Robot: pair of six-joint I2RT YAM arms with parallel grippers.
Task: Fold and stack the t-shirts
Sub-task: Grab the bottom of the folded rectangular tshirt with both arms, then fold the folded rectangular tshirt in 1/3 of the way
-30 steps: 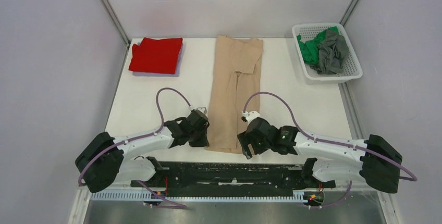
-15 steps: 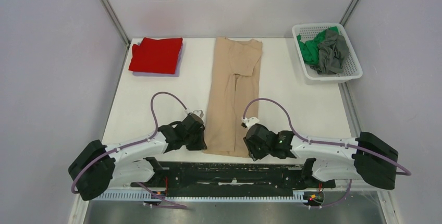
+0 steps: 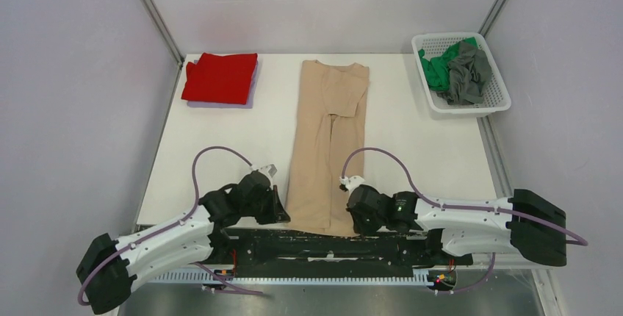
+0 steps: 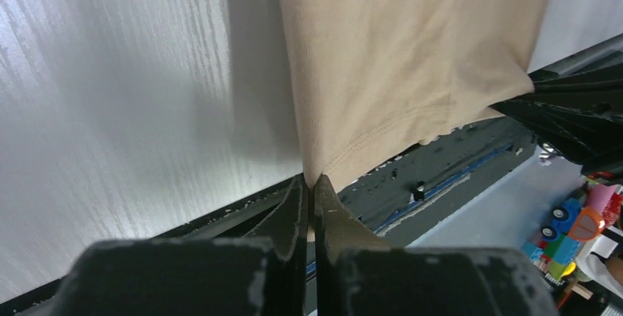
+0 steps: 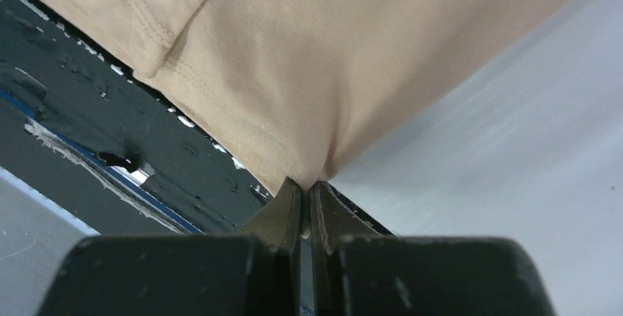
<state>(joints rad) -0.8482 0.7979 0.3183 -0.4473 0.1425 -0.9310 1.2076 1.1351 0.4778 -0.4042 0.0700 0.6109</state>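
A beige t-shirt lies folded into a long strip down the middle of the white table, collar at the far end, hem hanging a little past the near edge. My left gripper is shut on the hem's left corner; in the left wrist view its tips pinch the cloth. My right gripper is shut on the right hem corner, tips pinching the beige t-shirt. A folded red t-shirt lies at the far left. Green and grey t-shirts lie crumpled in the basket.
The white mesh basket stands at the far right corner of the table. A black rail with the arm bases runs along the near edge. Grey walls enclose the left and right sides.
Both grippers drew back toward the near edge, dragging the beige t-shirt nearer. The right gripper closed on the hem's right corner; the left stayed shut on its corner.
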